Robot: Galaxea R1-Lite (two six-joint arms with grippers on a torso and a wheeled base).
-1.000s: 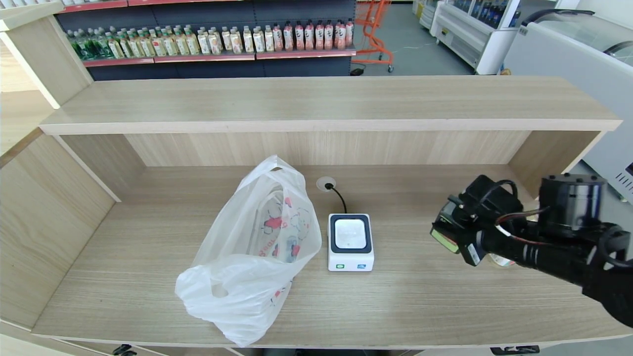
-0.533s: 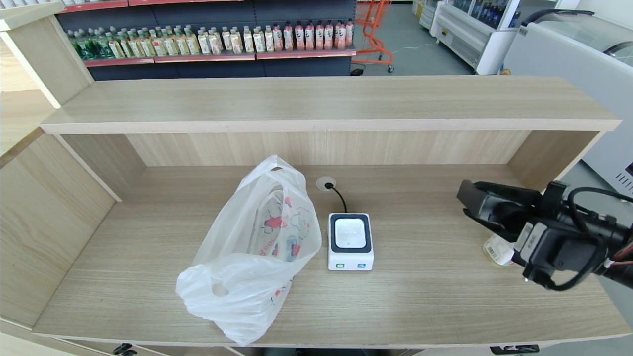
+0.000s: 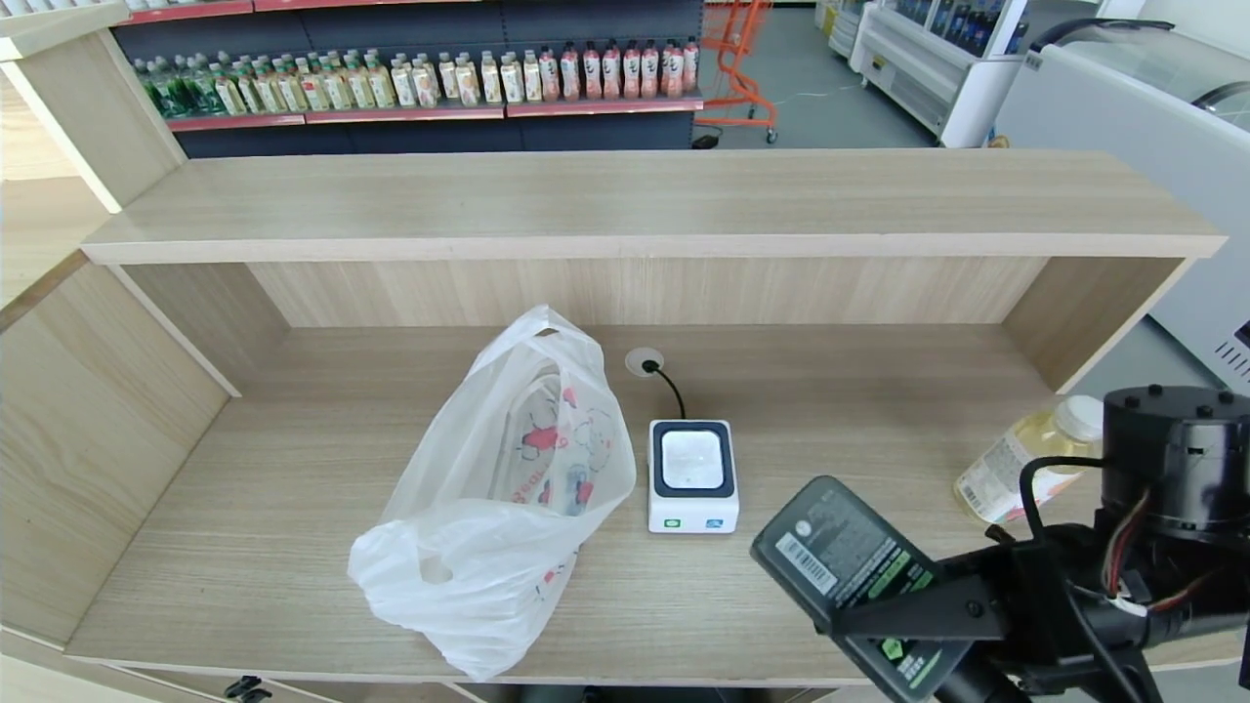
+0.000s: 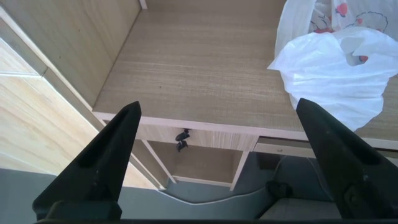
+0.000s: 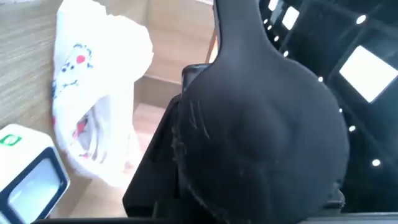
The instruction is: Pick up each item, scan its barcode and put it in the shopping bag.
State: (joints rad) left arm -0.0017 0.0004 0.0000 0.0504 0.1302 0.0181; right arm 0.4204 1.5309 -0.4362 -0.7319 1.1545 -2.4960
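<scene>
While the right gripper (image 3: pixel 879 640) is pinching the dark packet (image 3: pixel 838 557) in its fingers at lower right and the left gripper (image 4: pixel 217 106) is gaping wide, scanning is likely starting, calling for turning the barcode down over the centre scanner (image 3: pixel 691 475).

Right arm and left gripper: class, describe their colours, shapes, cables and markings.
The right arm is black, with a drum-shaped joint ringed by small bolts and loose black, red and white cables. The left gripper has two plain black fingers tapering to blunt tips.
</scene>
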